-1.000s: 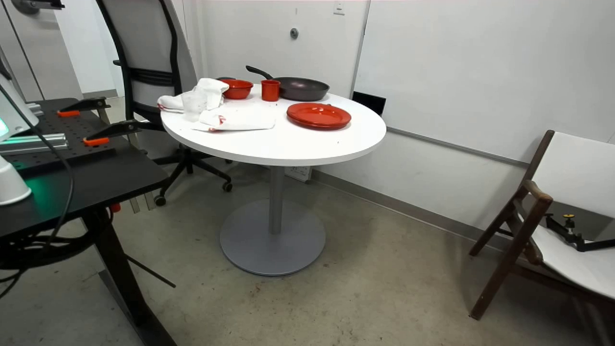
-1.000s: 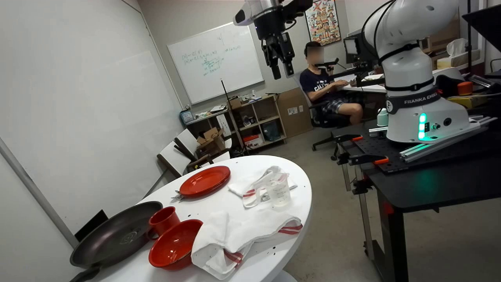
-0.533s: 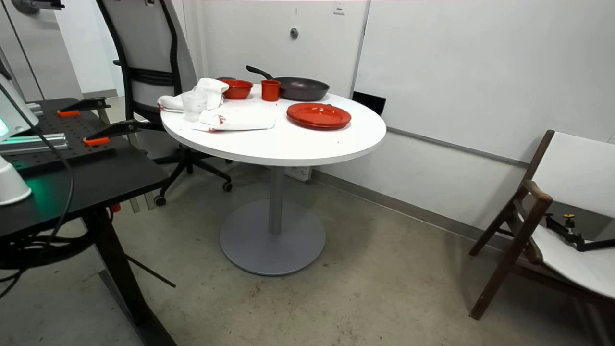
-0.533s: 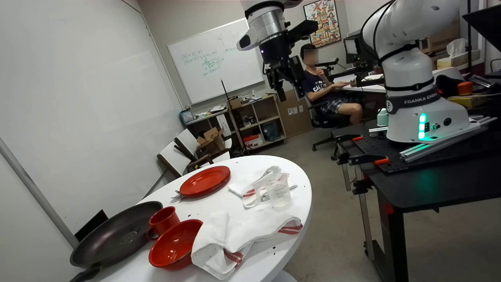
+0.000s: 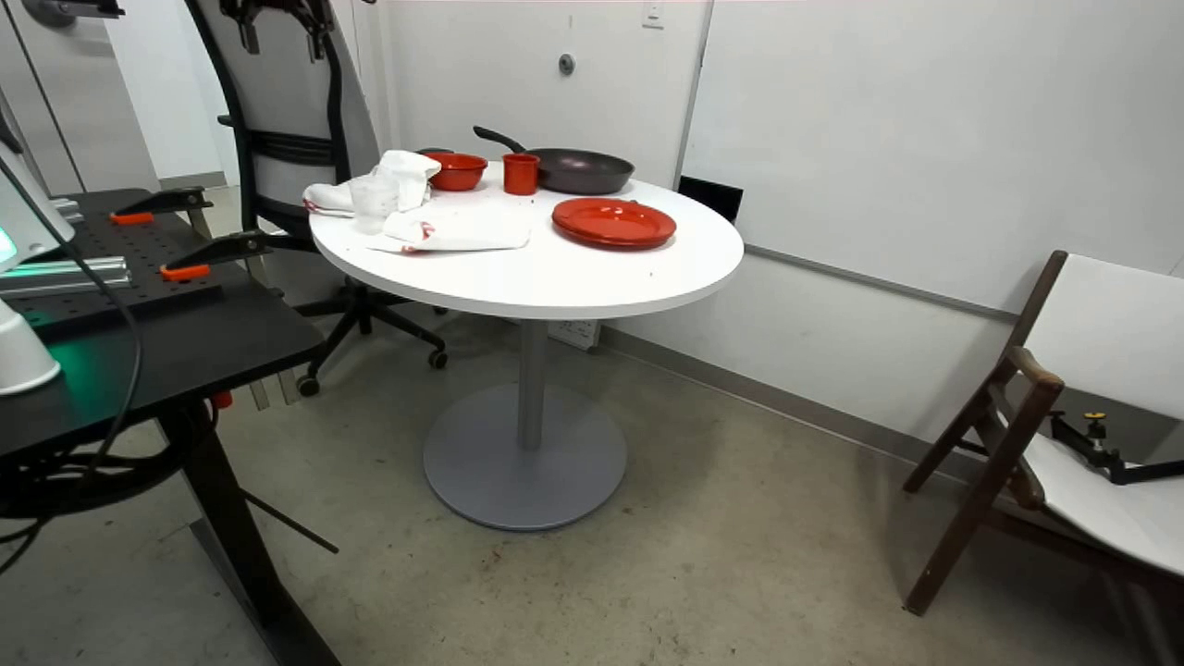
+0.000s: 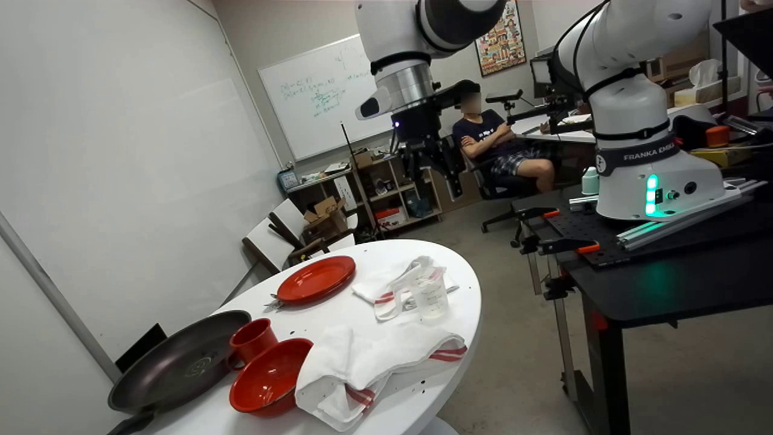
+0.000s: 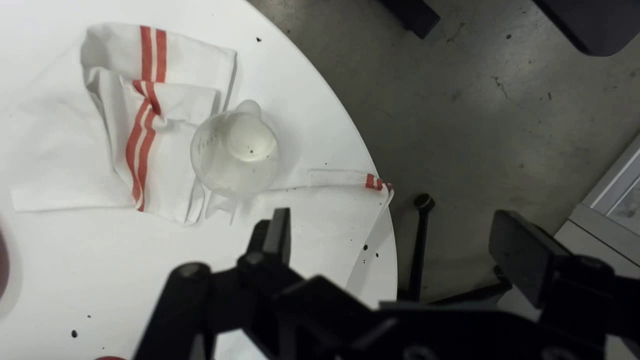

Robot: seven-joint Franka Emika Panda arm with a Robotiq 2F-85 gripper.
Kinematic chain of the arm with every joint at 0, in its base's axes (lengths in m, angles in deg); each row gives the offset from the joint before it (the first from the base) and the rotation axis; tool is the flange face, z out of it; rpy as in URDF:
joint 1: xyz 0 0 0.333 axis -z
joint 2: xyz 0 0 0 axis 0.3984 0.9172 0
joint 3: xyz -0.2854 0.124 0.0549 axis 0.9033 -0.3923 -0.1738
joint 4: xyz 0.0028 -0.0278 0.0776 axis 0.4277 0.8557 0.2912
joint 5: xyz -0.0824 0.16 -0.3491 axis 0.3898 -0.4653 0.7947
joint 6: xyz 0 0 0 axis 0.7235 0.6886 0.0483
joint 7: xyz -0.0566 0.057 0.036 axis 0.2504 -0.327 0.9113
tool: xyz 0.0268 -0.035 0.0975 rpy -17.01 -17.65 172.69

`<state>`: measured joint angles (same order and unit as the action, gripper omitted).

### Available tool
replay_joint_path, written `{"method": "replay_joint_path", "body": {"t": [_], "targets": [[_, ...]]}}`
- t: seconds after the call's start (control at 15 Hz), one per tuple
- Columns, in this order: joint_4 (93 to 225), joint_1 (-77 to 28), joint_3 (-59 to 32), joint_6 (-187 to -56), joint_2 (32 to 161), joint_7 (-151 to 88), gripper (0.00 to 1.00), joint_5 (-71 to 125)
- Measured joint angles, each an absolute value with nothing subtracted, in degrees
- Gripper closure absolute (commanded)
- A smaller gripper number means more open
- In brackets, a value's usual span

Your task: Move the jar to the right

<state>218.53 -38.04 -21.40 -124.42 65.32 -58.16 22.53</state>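
A black two-fingered claw [image 6: 436,181] hangs well above a round white table [image 6: 338,314], its fingers [image 7: 522,255] pointing down and spread wide apart. The jar [image 7: 235,155], a see-through jug, stands upright on the table, below the claw and well apart from it. In the wrist view it appears past the fingertips, ahead of the finger on that view's left rather than in line with the middle of the gap. Its handle [image 7: 220,204] points back toward the claw. Whether its base rests partly on cloth, I cannot tell.

A folded white cloth [image 7: 165,140] with red stripes lies beside the jar, on the side away from the gap between the fingers. A second striped cloth [image 7: 320,220] spreads straight ahead of that gap, reaching the table's edge.

Lower than the claw, and farther from it than the jar in both exterior views, are a stack of red plates [image 6: 317,278], a red cup [image 6: 253,338], a red bowl [image 6: 272,377] just beside the cup, and a dark frying pan [image 6: 187,362]. In an exterior view, a person [image 6: 483,130] sits behind the claw with arms folded. In an exterior view, the claw's fingers show against the back of an office chair [image 5: 287,102].
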Motion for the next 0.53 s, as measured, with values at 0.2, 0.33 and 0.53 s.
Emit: {"method": "replay_joint_path", "body": {"t": [0.2, 0.33, 0.53], "targets": [[216.6, -37.8, -21.5, -130.0, 72.6, -60.6, 0.0, 23.2], [214.7, -37.2, -21.7, -132.5, 77.4, -61.7, 0.0, 24.2], [211.6, -35.6, -22.0, -134.6, 83.5, -62.8, 0.0, 26.3]]}}
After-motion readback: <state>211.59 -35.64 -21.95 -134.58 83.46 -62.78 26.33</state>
